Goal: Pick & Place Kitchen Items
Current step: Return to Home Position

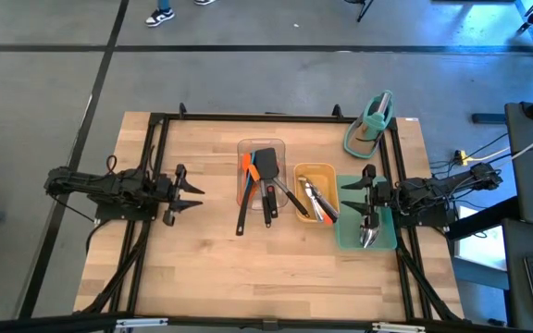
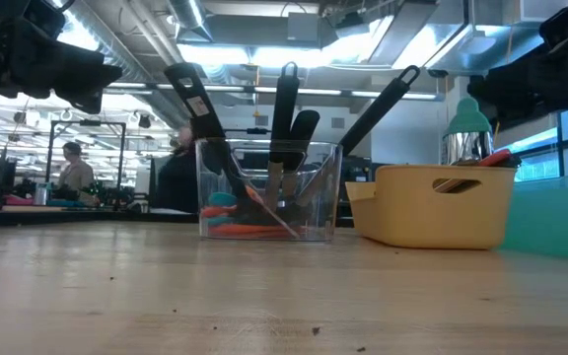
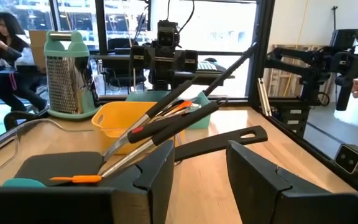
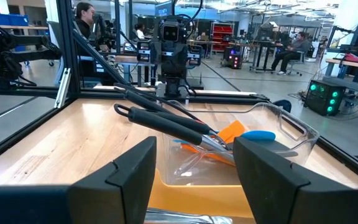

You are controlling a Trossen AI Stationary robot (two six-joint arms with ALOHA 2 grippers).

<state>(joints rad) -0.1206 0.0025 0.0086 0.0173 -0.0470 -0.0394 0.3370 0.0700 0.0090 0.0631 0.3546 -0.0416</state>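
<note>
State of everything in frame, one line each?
Left gripper: open, empty, over the table's left side.
Right gripper: open, empty, over the teal tray.
Clear bin: upright, loaded with a black turner, orange spatula and blue spatula; handles lean past the rim.
Yellow bin: upright, holding tongs.
Teal tray: flat, steel spoons lying on it.
Grater: standing upright.

Grey floor (image 1: 44, 83) crossed by dark lines (image 1: 248, 48), bright ceiling lights (image 2: 235, 54) overhead, tall windows (image 3: 219, 28) beyond
</note>
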